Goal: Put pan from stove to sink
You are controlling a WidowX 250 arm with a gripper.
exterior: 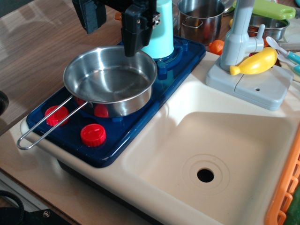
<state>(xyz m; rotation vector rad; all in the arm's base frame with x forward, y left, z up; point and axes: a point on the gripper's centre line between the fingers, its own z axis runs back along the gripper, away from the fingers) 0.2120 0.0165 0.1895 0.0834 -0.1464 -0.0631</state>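
step: grasp | claw (136, 44) at far rim of pan (110, 79) (grip state: open) | next: you lift off stove (140, 122), carry to sink (234, 136)

Shiny steel pan (110, 80) on dark blue translucent stove (140, 123) with red knobs (93, 134); cream-beige sink (220, 157), grey faucet (240, 35), yellow banana (255, 62), turquoise cup (161, 33), black gripper (137, 33).
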